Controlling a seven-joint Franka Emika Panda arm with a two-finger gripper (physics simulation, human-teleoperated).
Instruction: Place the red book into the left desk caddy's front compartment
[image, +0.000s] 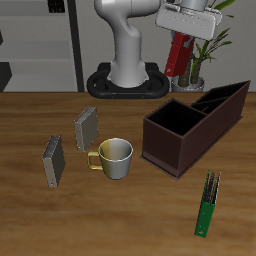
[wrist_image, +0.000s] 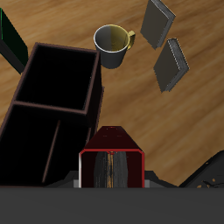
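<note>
Over the wooden tabletop (image: 40, 215) my claw (image: 190, 22) hangs clamped on the red book (image: 180, 52), held high above the left desk caddy (image: 185, 130) so it clears the walls before descending.

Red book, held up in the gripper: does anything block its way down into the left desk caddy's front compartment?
Nothing visible does. The red book hangs in the gripper above the left desk caddy, whose sections look empty in the wrist view. The mug stands beside the caddy, not over it.

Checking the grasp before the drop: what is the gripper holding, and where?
The gripper holds the red book by its upper end, hanging above the caddy.
</note>
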